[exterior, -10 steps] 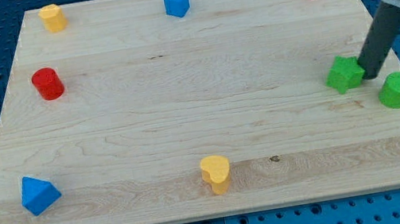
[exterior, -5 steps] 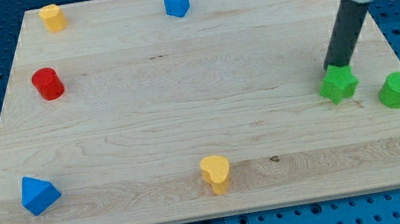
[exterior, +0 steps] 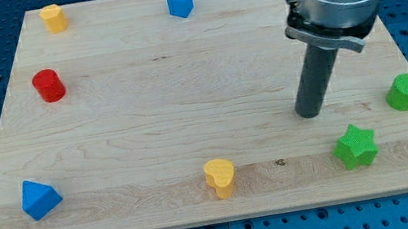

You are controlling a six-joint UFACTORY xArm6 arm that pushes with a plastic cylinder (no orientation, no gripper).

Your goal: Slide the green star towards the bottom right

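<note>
No readable writing or brand marks on the blocks, the wooden board (exterior: 184, 93) or my arm. Block count, seven visible: two green, two blue, two yellow, one red. The green star (exterior: 355, 146) sits near the board's bottom edge toward the view's right, clear of the edge, with bare wood to its right as far as the corner. The green cylinder (exterior: 406, 91) stands above and right of it, close to the right edge, well apart from the star. My tip (exterior: 308, 113) rests on the wood up and left of the star, near but not touching it; I have no fingers, only a bare rod, so nothing is grasped. The red cylinder (exterior: 48, 85) is at the left, the blue wedge-like block (exterior: 39, 198) near the bottom left corner, a yellow block (exterior: 220, 177) at bottom centre, another yellow block (exterior: 52, 18) top left, and a blue block (exterior: 180, 1) at top centre. The middle of the board is open wood.
</note>
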